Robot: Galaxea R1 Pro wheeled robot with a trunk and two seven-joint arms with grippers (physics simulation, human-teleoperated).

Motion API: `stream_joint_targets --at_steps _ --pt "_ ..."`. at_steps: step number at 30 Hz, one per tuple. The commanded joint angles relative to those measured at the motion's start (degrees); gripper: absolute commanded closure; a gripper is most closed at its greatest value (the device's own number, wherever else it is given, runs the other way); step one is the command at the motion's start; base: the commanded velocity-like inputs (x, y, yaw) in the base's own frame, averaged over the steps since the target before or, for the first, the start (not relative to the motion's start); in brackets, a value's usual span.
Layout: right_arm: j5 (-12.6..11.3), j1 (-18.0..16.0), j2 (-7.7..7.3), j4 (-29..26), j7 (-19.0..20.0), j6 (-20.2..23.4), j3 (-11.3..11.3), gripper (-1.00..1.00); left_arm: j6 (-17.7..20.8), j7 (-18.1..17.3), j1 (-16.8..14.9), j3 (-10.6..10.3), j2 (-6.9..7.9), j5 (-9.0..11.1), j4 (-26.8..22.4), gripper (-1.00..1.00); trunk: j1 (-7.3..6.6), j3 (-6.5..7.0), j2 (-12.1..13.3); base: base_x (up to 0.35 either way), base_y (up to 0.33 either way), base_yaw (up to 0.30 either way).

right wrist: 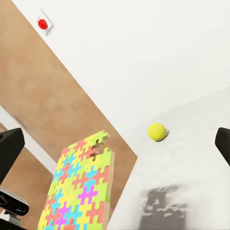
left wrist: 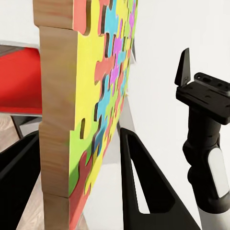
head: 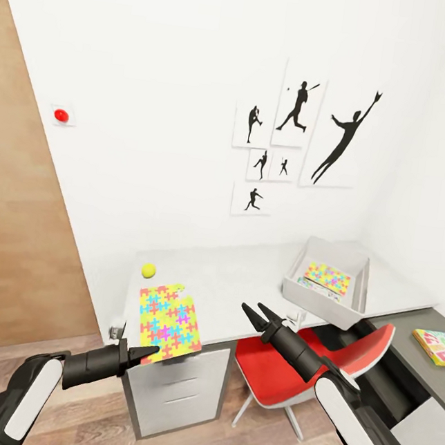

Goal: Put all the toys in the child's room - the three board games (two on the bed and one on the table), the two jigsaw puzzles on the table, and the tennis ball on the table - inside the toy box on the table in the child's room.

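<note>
The table [head: 242, 287] is long and pale, and its near edge runs above the drawers and the red chair [head: 287, 377]. One puzzle [head: 167, 321] is held up by the left gripper, in the air over the table's near left corner. The middle of the table, between that puzzle and the toy box [head: 330, 281], is bare.

The toy box stands at the right end of the table. Inside it lies another puzzle [head: 327, 276], with a flat pale box partly under it.

The yellow ball [head: 148, 270] rests on the table just behind the near puzzle. A yellow-green game box [head: 438, 345] lies on the lower dark top to the right of the table.

The left gripper [head: 145, 354] has one finger on each side of the puzzle's edge and holds it. The right gripper [head: 257, 312] is spread open and holds nothing, near the table's front edge above the chair
</note>
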Motion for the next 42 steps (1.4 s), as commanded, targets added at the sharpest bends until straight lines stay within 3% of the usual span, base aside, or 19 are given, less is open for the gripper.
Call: stream_joint_targets --at_steps 1,33,42 --pt "-0.6 -0.05 -0.04 -0.02 0.1 0.32 0.08 -1.0 0.18 -0.35 -0.03 0.05 -0.01 -0.28 -0.01 1.0 -0.21 0.1 0.34 -0.021 0.0 -0.005" --pt "-0.6 -0.05 0.04 0.5 0.12 0.47 0.12 -1.0 0.18 -0.39 -0.01 0.06 -0.01 -0.33 0.02 1.0 -7.24 7.79 13.17 -0.002 0.0 -0.194" --pt "-0.6 -0.05 0.05 0.52 0.1 0.47 0.12 -1.0 0.18 -0.36 -0.02 0.07 -0.01 -0.33 0.02 1.0 -7.24 8.39 13.17 0.0 0.0 -0.214"
